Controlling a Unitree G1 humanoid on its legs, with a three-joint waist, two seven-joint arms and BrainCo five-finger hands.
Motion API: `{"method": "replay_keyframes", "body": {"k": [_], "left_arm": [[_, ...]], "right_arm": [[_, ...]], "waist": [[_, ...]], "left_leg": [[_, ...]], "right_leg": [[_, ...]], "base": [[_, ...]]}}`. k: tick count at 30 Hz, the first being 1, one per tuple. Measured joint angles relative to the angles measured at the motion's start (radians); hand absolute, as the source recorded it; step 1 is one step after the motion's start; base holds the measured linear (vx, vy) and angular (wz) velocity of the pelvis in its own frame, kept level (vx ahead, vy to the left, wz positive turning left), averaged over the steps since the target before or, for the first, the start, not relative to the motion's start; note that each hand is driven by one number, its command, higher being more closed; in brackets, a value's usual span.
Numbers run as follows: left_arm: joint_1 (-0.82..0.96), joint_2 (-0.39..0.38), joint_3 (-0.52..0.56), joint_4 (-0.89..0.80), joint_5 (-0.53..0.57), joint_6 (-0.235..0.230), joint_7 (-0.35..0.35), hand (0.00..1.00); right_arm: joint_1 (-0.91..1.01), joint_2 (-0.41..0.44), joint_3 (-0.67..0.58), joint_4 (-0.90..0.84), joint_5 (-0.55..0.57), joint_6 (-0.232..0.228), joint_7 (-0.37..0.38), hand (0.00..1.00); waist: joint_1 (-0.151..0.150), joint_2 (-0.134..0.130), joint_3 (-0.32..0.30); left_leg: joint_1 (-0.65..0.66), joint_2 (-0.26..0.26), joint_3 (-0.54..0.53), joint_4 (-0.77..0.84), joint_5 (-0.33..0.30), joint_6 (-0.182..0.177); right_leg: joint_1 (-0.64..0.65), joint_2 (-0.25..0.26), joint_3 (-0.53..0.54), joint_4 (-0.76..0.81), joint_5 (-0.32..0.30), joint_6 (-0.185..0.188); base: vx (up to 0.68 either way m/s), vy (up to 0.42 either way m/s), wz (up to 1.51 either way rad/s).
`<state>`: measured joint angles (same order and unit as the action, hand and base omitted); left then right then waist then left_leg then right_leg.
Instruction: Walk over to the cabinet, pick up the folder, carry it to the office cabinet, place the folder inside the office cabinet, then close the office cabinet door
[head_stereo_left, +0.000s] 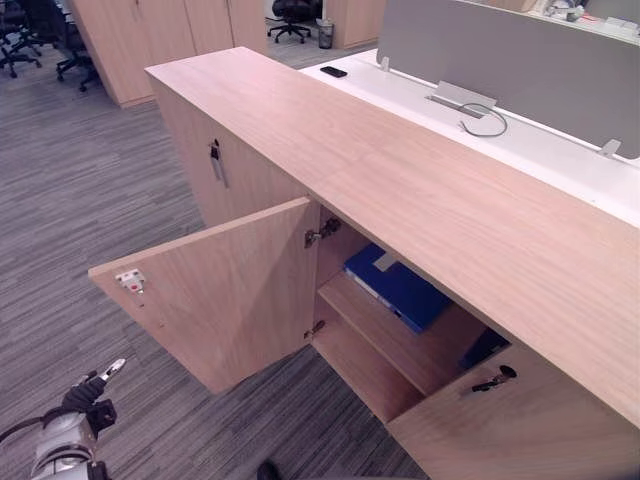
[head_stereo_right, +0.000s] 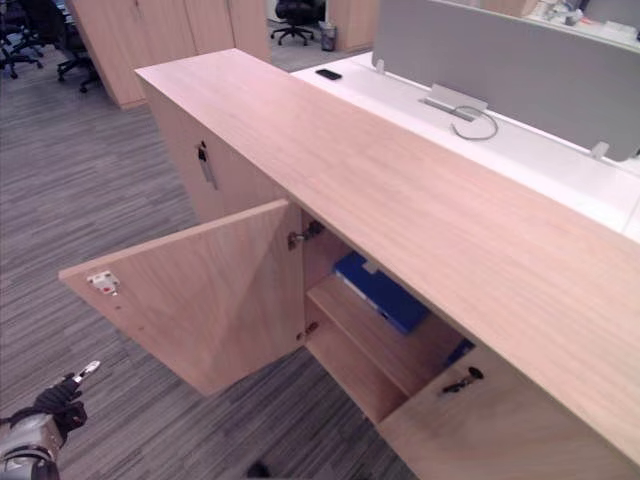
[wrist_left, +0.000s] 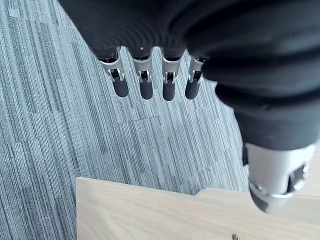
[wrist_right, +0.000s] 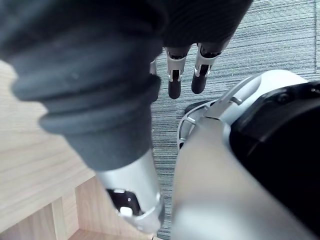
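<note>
Folder placement looks done: the blue folder (head_stereo_left: 398, 288) lies on the upper shelf (head_stereo_left: 395, 350) inside the office cabinet (head_stereo_left: 400, 170), toward the shelf's hinge-side end. That leaves us the open door (head_stereo_left: 230, 290) to shut. Our left hand (head_stereo_left: 90, 392) hangs low near the door's free edge, fingers straight and empty. Our right hand (wrist_right: 185, 75) is likewise loose, holding nothing. We should lay flat fingers on the door's outer face, behind the catch (head_stereo_left: 130, 281), and push steadily until it seats.

Grey striped carpet (head_stereo_left: 80, 190), black office chairs (head_stereo_left: 40, 40) far back, white desk (head_stereo_left: 540, 150), grey partition screen (head_stereo_left: 500, 55)
</note>
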<state>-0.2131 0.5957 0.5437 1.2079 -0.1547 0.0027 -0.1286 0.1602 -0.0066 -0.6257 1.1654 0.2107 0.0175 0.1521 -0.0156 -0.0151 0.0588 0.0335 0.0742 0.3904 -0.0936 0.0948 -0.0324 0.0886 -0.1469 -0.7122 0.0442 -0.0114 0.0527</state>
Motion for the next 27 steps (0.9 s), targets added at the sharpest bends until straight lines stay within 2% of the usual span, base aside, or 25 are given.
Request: {"method": "replay_keyframes", "body": {"k": [6, 14, 18, 21, 24, 27], "left_arm": [[-0.007, 0.004, 0.013, -0.003, -0.012, 0.0, 0.002, 0.0], [-0.134, 0.064, -0.206, -0.062, -0.009, -0.014, 0.02, 0.0], [-0.19, 0.091, -0.356, -0.114, 0.088, -0.037, 0.036, 0.0], [-0.236, 0.092, -0.517, -0.158, 0.239, -0.054, 0.04, 0.0], [-0.266, 0.109, -0.609, -0.154, 0.374, -0.042, 0.064, 0.0], [-0.295, 0.116, -0.68, -0.154, 0.422, -0.038, 0.068, 0.0]], "right_arm": [[-0.011, -0.003, 0.035, 0.005, 0.0, 0.0, 0.005, 0.0], [-0.005, -0.002, 0.04, 0.005, 0.0, 0.0, 0.005, 0.0], [0.001, -0.01, 0.073, 0.004, 0.0, -0.002, 0.008, 0.0], [0.009, -0.012, 0.08, 0.002, -0.001, -0.005, 0.016, 0.0], [0.014, -0.014, 0.077, -0.008, -0.02, -0.008, 0.021, 0.0], [0.014, -0.018, 0.078, -0.024, -0.038, -0.008, 0.022, 0.0]], "waist": [[0.006, -0.014, -0.015], [0.006, -0.019, -0.018], [0.002, -0.019, -0.017], [0.002, -0.021, -0.014], [0.005, -0.024, -0.003], [0.013, -0.033, 0.005]], "left_leg": [[-0.009, 0.0, -0.01, 0.0, 0.004, 0.0], [-0.013, -0.001, -0.014, 0.0, 0.008, -0.001], [-0.012, -0.001, -0.01, 0.0, 0.011, 0.004], [-0.011, 0.0, -0.008, 0.0, 0.011, 0.004], [-0.008, 0.001, -0.005, 0.0, 0.013, 0.002], [-0.009, -0.006, -0.005, -0.001, 0.008, -0.003]], "right_leg": [[0.001, 0.0, -0.007, 0.001, 0.0, 0.0], [-0.003, -0.002, -0.011, 0.008, 0.0, -0.001], [-0.005, -0.003, -0.007, 0.011, 0.0, -0.001], [-0.009, -0.011, -0.006, 0.015, -0.001, -0.002], [-0.018, -0.022, -0.007, 0.037, -0.007, -0.006], [-0.019, -0.034, -0.013, 0.045, -0.007, -0.005]], "base": [[-0.03, -0.001, 0.05], [-0.01, 0.0, 0.01], [0.0, 0.0, 0.0], [-0.01, 0.002, -0.01], [-0.01, 0.004, 0.0], [-0.02, 0.019, 0.06]]}}
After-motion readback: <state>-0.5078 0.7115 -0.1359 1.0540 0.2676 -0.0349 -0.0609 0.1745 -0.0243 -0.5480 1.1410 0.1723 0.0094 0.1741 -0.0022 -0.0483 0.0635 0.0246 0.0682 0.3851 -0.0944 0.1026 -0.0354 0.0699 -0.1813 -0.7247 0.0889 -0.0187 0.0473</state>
